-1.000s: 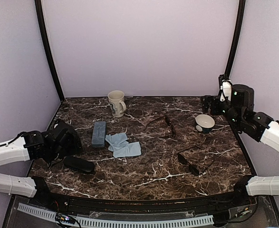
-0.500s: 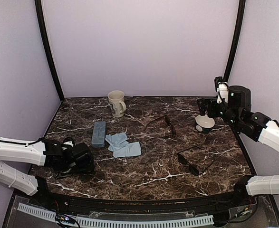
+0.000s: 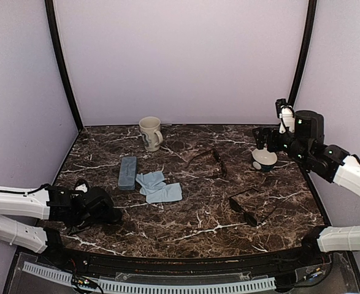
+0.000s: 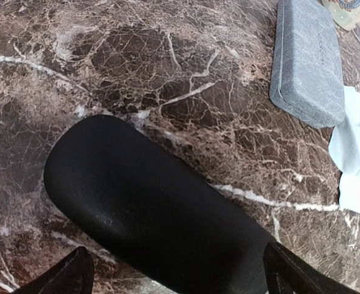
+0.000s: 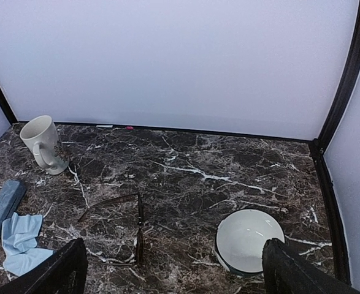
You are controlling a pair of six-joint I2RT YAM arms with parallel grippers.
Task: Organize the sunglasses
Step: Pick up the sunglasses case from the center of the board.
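Thin brown sunglasses ~1 o'clock of centre, black pair ~4, both loose on the surface, prob light n fragile so grab frame not lenses; left hand spread wide over black case, right hand unclenched, empty.

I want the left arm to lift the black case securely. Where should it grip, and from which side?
Grip the black case across its narrow middle, coming down from above: it lies flat, long and rounded, so its ends would likely slip. The left gripper hangs open over it.
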